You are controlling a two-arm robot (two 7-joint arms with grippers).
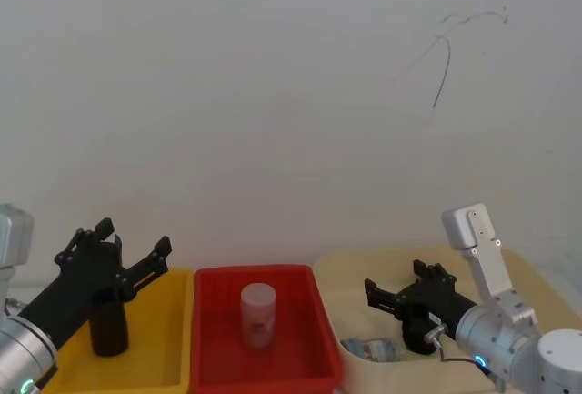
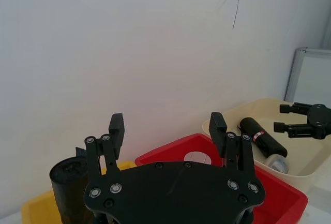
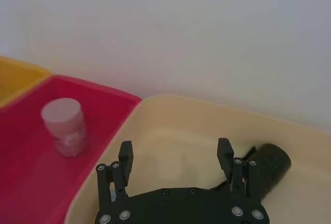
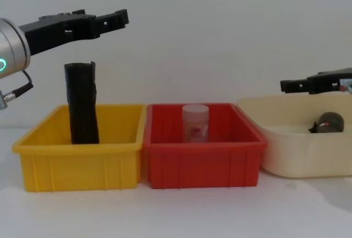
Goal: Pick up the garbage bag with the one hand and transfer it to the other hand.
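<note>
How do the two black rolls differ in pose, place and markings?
The plain roll stands upright in the yellow bin; the garbage bag lies on its side in the cream tub. The garbage bag wears a red-and-white band; the plain roll shows none. Both are black cylinders, and no gripper holds either.

Yellow bin (image 4: 82,158): I see it on the left, touching the red bin beside it.
Plain black roll (image 4: 82,103): I see it standing up in the yellow bin, a bit tilted.
Red bin (image 4: 201,161): I see it in the middle of the three.
Jar (image 4: 195,122): I see a pale see-through jar standing up in the red bin.
Cream tub (image 4: 297,150): I see it on the right, next to the red bin.
Small packet (image 1: 373,348): I see it lying flat in the cream tub.
Wall (image 1: 273,94): I see it white, with a thin dark line (image 1: 444,66) on it.
</note>
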